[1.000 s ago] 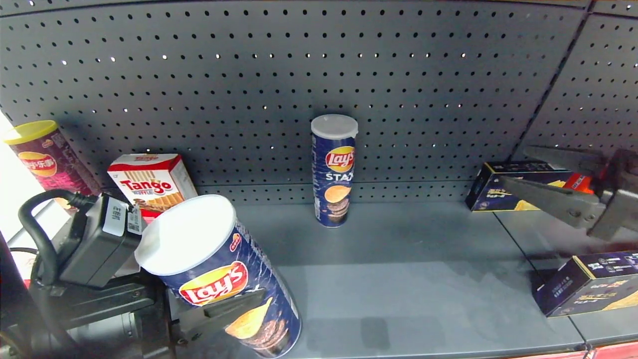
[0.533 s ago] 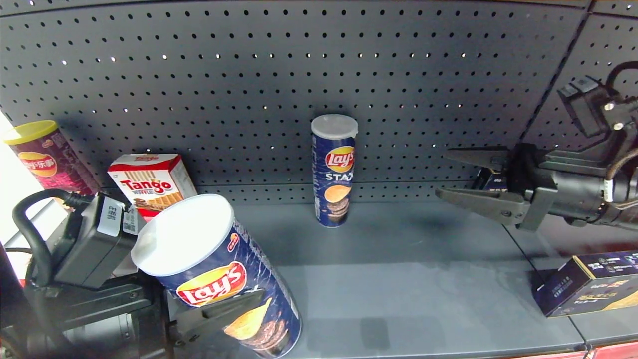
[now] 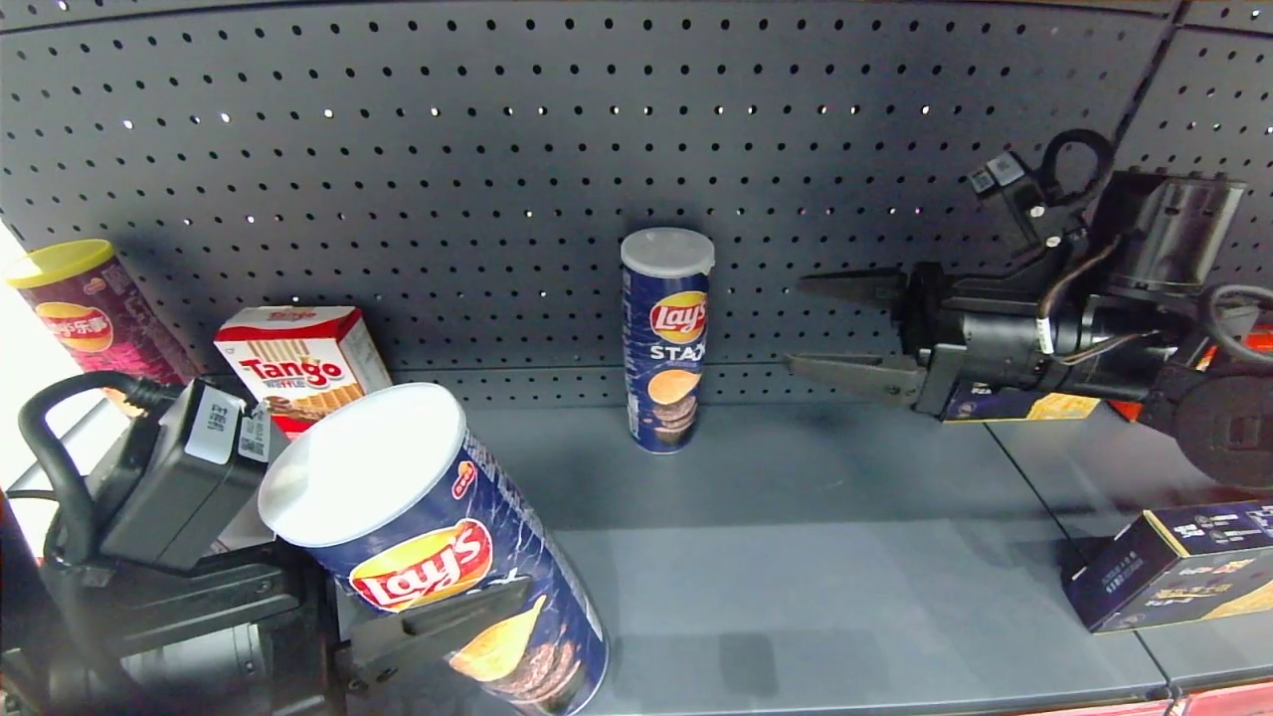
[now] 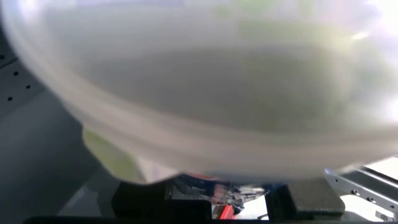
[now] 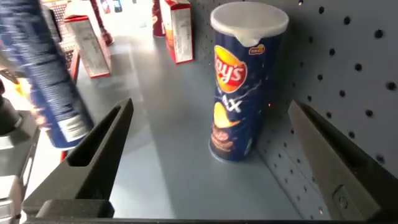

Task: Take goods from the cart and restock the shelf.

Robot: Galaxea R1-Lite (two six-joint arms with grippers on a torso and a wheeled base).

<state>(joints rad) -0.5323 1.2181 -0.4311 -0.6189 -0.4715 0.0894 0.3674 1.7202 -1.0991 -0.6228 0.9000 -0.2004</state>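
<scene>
My left gripper (image 3: 438, 622) is shut on a blue chip can (image 3: 438, 552) with a white lid (image 4: 205, 87), held tilted over the shelf's front left. A second blue chip can (image 3: 666, 340) stands upright against the pegboard at the middle of the shelf (image 3: 796, 537); it also stands in the right wrist view as the chip can (image 5: 239, 87). My right gripper (image 3: 830, 328) is open, level with that can and a short way to its right, fingers (image 5: 93, 162) pointing at it, apart from it.
A red-and-white wafer box (image 3: 303, 363) and a maroon can with a yellow lid (image 3: 85, 313) stand at the back left. Dark blue boxes lie at the right: one behind my right arm (image 3: 1014, 403), one at the front right (image 3: 1174, 577).
My right gripper has swung left across the shelf, from over the boxes at the right to near the standing can. The left gripper with its can has barely shifted.
</scene>
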